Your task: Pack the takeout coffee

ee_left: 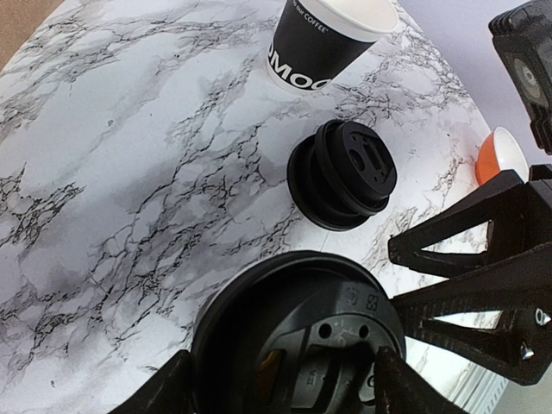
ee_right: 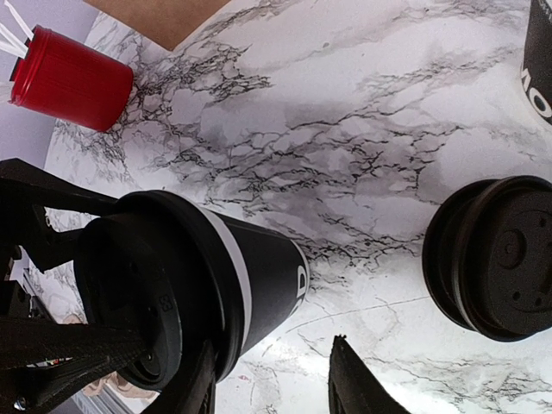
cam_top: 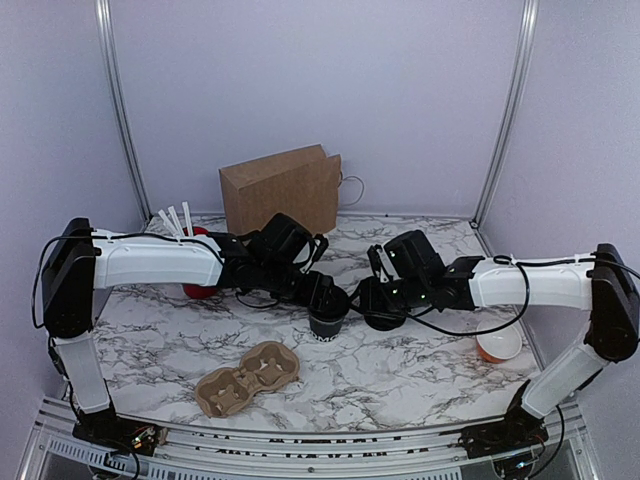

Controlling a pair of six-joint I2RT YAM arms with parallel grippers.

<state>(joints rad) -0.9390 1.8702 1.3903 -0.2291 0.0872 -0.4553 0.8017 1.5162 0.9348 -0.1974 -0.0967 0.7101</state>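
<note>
At centre frame I saw my left gripper [cam_top: 322, 297] clamped on the lid of the takeout coffee [cam_top: 326, 322], which stood upright on the marble table [cam_top: 420, 370]. Just right of it, my right gripper [ee_right: 274, 349] hung part-open and empty beside a stack of black lids [ee_right: 500, 259].

Two black cups: one lidded cup [ee_right: 259, 285], one open cup [ee_left: 323, 43]. One red cup [ee_right: 73, 79], one lid stack [ee_left: 343, 174], one brown bag [cam_top: 280, 190], one cardboard carrier [cam_top: 248, 378], one orange bowl [cam_top: 498, 345].
</note>
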